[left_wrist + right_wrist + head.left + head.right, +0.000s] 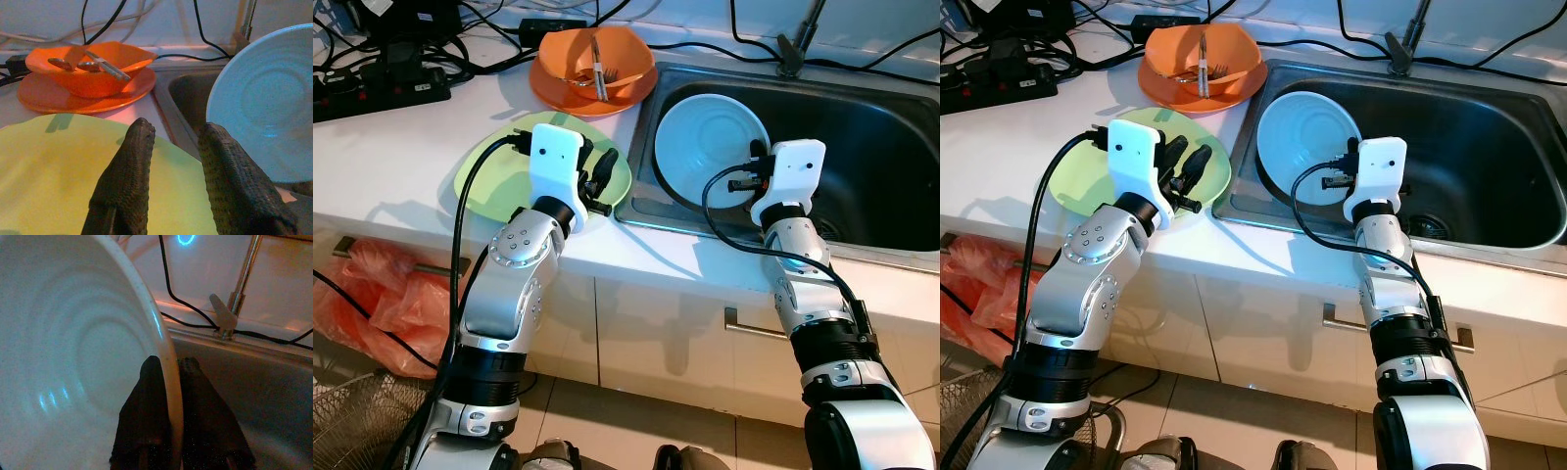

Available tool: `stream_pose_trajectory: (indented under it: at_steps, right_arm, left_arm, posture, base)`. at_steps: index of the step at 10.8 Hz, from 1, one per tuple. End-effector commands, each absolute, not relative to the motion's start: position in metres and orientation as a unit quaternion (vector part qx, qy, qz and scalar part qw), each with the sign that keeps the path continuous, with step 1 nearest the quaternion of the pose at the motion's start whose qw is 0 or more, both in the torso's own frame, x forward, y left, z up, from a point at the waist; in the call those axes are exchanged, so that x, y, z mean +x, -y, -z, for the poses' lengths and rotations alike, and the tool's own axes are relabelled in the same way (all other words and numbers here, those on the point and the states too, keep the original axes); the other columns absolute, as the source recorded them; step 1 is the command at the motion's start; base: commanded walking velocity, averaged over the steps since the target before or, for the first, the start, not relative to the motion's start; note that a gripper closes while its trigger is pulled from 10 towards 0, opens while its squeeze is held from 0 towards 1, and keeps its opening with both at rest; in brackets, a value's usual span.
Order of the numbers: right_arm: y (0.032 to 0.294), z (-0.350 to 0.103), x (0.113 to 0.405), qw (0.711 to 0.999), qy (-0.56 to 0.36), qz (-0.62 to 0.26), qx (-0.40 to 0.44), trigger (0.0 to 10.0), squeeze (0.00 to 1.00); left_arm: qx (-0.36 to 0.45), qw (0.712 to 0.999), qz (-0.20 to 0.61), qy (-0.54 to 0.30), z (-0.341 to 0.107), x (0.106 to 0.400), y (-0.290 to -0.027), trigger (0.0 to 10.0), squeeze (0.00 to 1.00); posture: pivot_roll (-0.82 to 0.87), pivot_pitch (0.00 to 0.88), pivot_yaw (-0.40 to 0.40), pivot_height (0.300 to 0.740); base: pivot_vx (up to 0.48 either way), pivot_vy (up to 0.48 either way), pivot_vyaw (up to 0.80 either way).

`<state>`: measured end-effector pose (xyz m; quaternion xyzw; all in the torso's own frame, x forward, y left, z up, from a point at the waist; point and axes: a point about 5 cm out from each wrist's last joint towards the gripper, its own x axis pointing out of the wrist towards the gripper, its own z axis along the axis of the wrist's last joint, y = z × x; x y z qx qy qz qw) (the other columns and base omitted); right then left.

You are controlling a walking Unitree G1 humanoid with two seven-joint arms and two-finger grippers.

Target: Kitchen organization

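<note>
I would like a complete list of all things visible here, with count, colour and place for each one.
light blue plate: one, tilted in the sink, rim gripped by the right hand
green plate: one, flat on the counter, left of the sink
orange bowl: one, on the orange plate, behind the green plate
orange plate: one, under the bowl
cutlery: a few pieces, metallic, in the orange bowl
sink: one, steel, set in the white counter
tap: one, metallic, behind the sink
power strip: one, black, counter's far left
plastic bag: one, orange-red, hanging from the cabinet handle
left hand: open, over the green plate
right hand: shut on the blue plate's rim
</note>
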<state>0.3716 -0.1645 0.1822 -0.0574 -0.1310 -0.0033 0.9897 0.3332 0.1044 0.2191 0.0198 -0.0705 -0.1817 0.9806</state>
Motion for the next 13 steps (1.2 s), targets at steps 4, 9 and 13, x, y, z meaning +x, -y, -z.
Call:
stream_pose_trajectory:
  at_steps: [4, 9, 13]
  right_arm:
    - [0.165, -0.191, 0.373, 0.987, 0.151, 0.007, -0.059, 10.0, 0.00]
    - [0.150, -0.167, 0.373, 0.991, 0.100, -0.034, -0.088, 10.0, 0.00]
    - [0.150, -0.167, 0.374, 0.990, 0.101, -0.037, -0.088, 10.0, 0.00]
  left_arm:
    - [0.021, 0.980, 0.183, 0.072, -0.220, 0.330, -0.103, 10.0, 0.00]
    - [0.018, 0.979, 0.192, 0.063, -0.217, 0.328, -0.099, 10.0, 0.00]
    - [0.018, 0.980, 0.189, 0.063, -0.218, 0.328, -0.100, 10.0, 0.00]
  posture:
    - [0.09, 0.132, -0.023, 0.740]
    - [0.09, 0.126, -0.024, 0.740]
    - [0.09, 0.129, -0.024, 0.740]
  base:
    - [0.000, 0.000, 0.00]
    - [0.000, 0.000, 0.00]
    - [0.000, 0.000, 0.00]
